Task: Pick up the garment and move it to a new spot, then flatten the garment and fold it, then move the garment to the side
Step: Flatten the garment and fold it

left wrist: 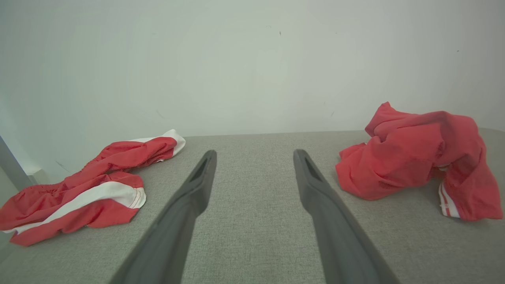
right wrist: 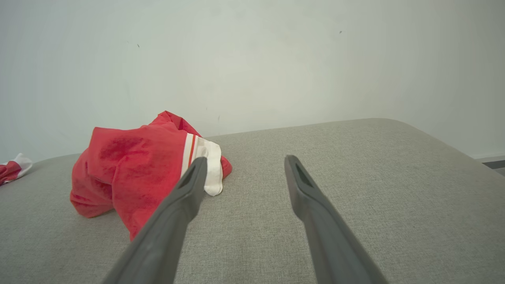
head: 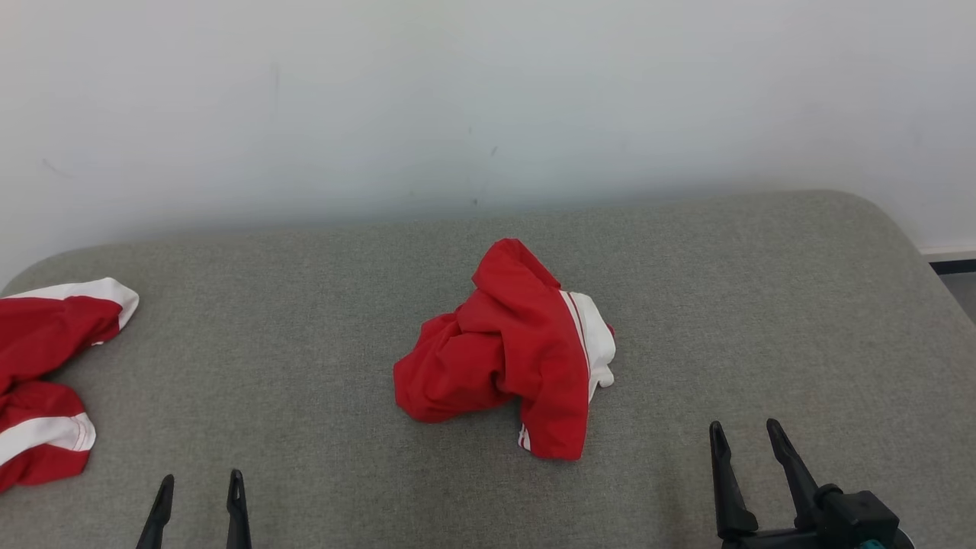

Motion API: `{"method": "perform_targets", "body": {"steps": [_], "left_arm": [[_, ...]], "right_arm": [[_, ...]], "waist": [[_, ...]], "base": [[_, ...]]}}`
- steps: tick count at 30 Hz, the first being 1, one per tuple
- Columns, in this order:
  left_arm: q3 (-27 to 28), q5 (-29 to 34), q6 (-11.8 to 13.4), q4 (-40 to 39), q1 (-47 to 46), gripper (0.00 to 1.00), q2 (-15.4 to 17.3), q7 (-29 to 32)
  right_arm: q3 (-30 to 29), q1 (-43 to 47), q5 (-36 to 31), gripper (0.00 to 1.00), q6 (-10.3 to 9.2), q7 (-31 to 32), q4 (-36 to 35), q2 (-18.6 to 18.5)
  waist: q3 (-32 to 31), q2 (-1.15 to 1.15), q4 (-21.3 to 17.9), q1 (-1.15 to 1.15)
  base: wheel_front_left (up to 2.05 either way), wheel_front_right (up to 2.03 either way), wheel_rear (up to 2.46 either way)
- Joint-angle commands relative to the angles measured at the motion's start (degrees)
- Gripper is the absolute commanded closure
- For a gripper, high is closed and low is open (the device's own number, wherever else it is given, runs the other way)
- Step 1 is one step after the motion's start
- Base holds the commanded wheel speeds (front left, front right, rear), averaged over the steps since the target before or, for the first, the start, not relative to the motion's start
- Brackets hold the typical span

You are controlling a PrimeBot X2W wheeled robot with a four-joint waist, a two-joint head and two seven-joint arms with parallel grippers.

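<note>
Not started: garment [head: 509, 351] crumpled at frame center, left gripper [head: 200, 488] and right gripper [head: 747, 435] both spread, empty; pick, flatten, fold all pending.

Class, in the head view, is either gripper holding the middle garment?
No, the garment lies alone on the grey surface, apart from the left gripper and right gripper.

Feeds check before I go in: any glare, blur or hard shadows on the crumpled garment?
Head view: even soft light, no glare, crumpled garment sharp, faint shadow beneath. Left wrist view: colours washed, red reads pinker, left gripper soft near the lens. Right wrist view: same pale cast, right gripper likewise soft.
</note>
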Motion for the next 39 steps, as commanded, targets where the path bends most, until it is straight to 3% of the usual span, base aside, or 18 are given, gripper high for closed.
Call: {"method": "perform_targets", "body": {"steps": [1,13,25,39], "left_arm": [[0.22,0.66,-0.05,0.16,-0.55,0.00,-0.20,-0.19],[0.34,0.86,-0.37,0.13,-0.82,0.00,-0.42,-0.19],[-1.53,1.05,-0.67,1.11,-3.29,0.00,-0.91,-0.19],[-5.97,0.61,-1.66,3.11,-9.71,0.00,-1.29,-0.19]], "right_arm": [[-0.05,0.42,0.28,0.00,-0.12,-0.03,0.15,0.08],[1.14,-0.24,0.19,0.00,-0.12,-0.03,2.06,0.09],[1.96,-13.32,-4.51,0.00,-0.12,0.51,11.61,-0.53],[1.71,-32.38,-4.65,0.00,-0.12,2.31,36.00,-6.70]], "waist": [[0.01,0.00,0.06,0.00],[0.24,0.00,0.51,0.00],[2.27,0.00,3.65,0.00],[8.85,0.00,11.43,0.00]], "base": [[0.00,0.00,0.00],[0.00,0.00,0.00],[0.00,0.00,0.00],[0.00,0.00,0.00]]}}
